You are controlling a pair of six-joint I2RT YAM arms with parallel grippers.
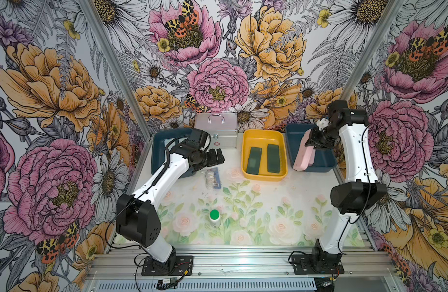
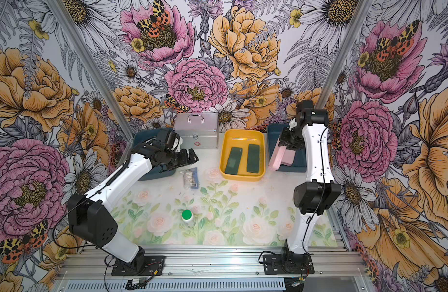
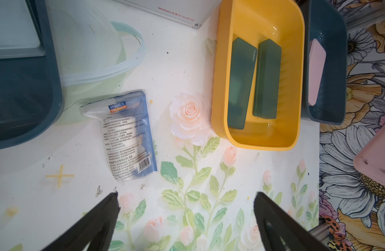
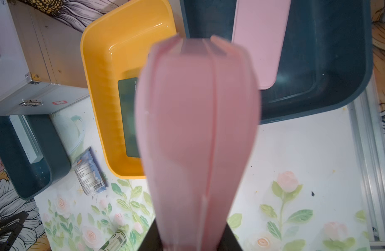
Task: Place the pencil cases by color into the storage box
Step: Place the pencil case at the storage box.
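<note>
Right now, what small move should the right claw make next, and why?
Probably nudge the held flat pink pencil case further over the dark teal plastic bin: the right gripper is shut on it, its free end seems at the bin's edge, and the second pink case lies inside.

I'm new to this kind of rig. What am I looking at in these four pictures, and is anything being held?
Two white robot arms stand at a flowered table. Two pictures look down on the whole scene from overhead. The other two come from a camera on each wrist. The left gripper is open and empty, near a packet. The right gripper is shut on a pink case, over a blue bin where another pink case lies. Two green cases lie in the yellow bin. A second blue bin, a metal box and a bottle are also there.
</note>
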